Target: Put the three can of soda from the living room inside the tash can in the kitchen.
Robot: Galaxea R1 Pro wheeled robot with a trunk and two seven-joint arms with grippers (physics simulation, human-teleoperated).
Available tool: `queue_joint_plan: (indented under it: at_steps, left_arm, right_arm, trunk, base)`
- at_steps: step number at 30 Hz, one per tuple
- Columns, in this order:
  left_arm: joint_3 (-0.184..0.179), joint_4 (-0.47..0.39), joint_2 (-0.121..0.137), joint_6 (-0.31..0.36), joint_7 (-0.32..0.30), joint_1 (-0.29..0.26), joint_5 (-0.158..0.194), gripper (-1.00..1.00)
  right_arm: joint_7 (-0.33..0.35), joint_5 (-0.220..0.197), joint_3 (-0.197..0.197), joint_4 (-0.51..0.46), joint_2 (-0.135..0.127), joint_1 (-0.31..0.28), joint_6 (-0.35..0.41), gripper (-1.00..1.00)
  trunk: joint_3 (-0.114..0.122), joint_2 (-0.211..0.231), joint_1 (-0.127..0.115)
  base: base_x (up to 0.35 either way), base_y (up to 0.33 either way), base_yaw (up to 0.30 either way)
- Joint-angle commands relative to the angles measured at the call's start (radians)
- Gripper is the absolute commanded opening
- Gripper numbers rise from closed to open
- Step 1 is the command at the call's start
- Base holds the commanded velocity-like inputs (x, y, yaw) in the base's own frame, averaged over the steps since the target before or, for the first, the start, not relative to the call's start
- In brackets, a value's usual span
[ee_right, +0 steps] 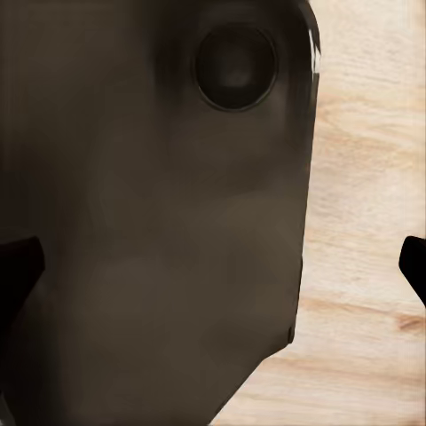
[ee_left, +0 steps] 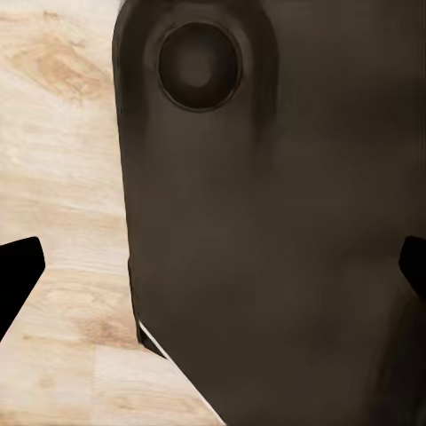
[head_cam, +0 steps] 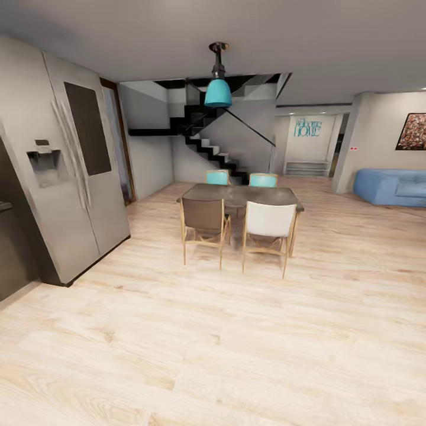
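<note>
The cans of soda and the tash can are out of view. The kitchen's tall grey double-door fridge point(head_cam: 77, 171) with a dispenser stands at the left. The living room's blue sofa point(head_cam: 390, 186) is far off at the right. In the left wrist view my left gripper point(ee_left: 213, 271) is open, its black fingertips point(ee_left: 13, 275) wide apart over a dark part of my own body point(ee_left: 266, 222) and the wood floor. In the right wrist view my right gripper point(ee_right: 213, 271) is likewise open, with nothing between its fingertips point(ee_right: 413, 262).
A dark dining table point(head_cam: 239, 195) with several chairs stands ahead in mid-room under a teal pendant lamp point(head_cam: 218, 92). Black stairs point(head_cam: 213, 148) rise behind it. A dark cabinet point(head_cam: 9, 248) edges in at the far left. Pale wood floor point(head_cam: 236, 343) stretches ahead.
</note>
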Motion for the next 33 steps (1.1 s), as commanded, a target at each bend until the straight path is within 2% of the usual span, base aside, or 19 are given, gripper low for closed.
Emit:
queue_joint_plan:
  at_steps: [1, 3, 32, 33]
  left_arm:
    - [0.005, -0.001, -0.006, 0.000, -0.005, -0.003, 0.002, 1.00]
    - [0.006, -0.001, -0.011, -0.003, -0.009, -0.002, 0.002, 1.00]
    - [0.006, -0.001, -0.011, -0.004, -0.009, -0.002, 0.003, 1.00]
    - [0.006, -0.002, -0.005, -0.010, -0.009, -0.003, 0.003, 1.00]
  right_arm:
    - [0.005, -0.005, -0.003, -0.004, 0.006, 0.001, -0.001, 1.00]
    - [0.015, -0.010, -0.004, -0.003, 0.013, 0.001, -0.001, 1.00]
    - [0.016, -0.010, -0.004, -0.002, 0.014, 0.001, -0.001, 1.00]
    - [0.016, -0.009, -0.004, -0.003, 0.013, 0.001, -0.001, 1.00]
  trunk:
    - [0.000, 0.000, 0.000]
    - [0.000, 0.000, 0.000]
    - [0.000, 0.000, 0.000]
    - [0.000, 0.000, 0.000]
  base:
    - [0.000, 0.000, 0.000]
    - [0.000, 0.000, 0.000]
    - [0.000, 0.000, 0.000]
    - [0.000, 0.000, 0.000]
